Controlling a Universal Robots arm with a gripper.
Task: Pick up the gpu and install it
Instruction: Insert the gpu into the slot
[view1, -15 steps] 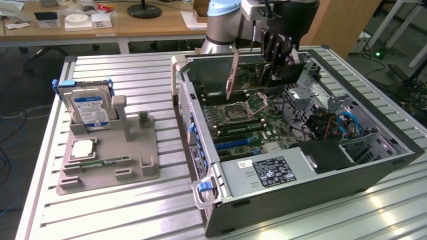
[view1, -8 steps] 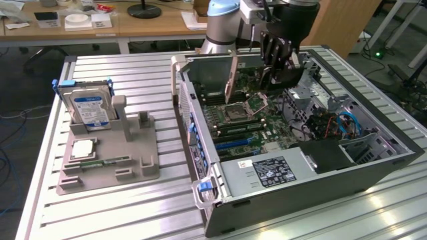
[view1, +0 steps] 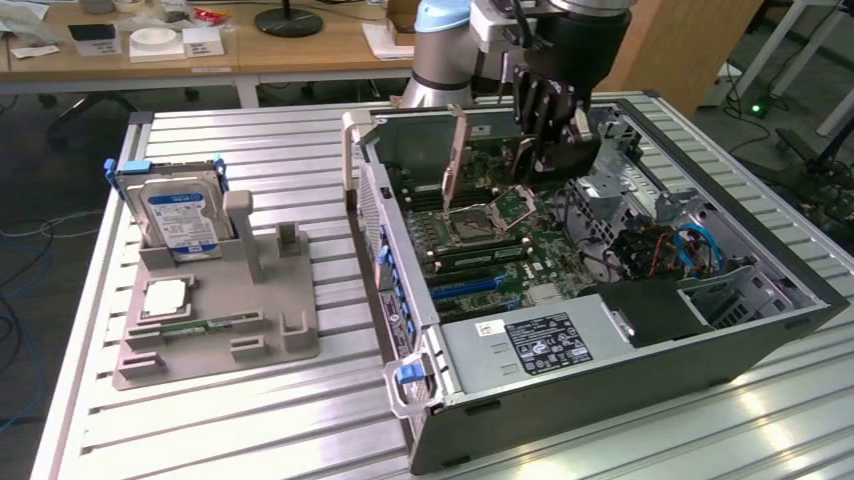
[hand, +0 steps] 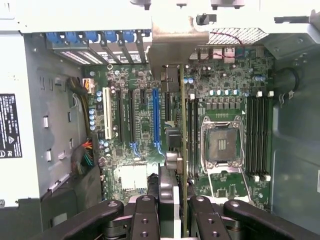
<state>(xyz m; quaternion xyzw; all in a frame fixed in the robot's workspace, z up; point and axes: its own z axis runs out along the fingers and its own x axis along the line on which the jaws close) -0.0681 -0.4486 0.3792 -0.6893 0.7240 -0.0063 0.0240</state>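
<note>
My gripper (view1: 545, 135) hangs over the open computer case (view1: 747, 350), shut on the gpu (view1: 567, 160). The card stands on edge above the motherboard (view1: 494, 240), with its silver bracket (view1: 458, 150) toward the case's rear wall and its black cooler block beside the fingers. In the wrist view the gpu (hand: 183, 150) shows edge-on between my two black fingers (hand: 145, 215), and its bracket (hand: 175, 45) is to the right of the slot openings. It hovers between the long blue slot (hand: 155, 120) and the CPU socket (hand: 222, 145). I cannot tell whether it touches the board.
A grey fixture tray (view1: 214, 340) on the slatted table holds a silver hard drive with a blue label (view1: 180, 215), a chip (view1: 163, 297) and a thin memory stick (view1: 214, 325). The power supply (view1: 527, 345) lies along the case's near side, and the drive cage and cables (view1: 681, 250) crowd its right end.
</note>
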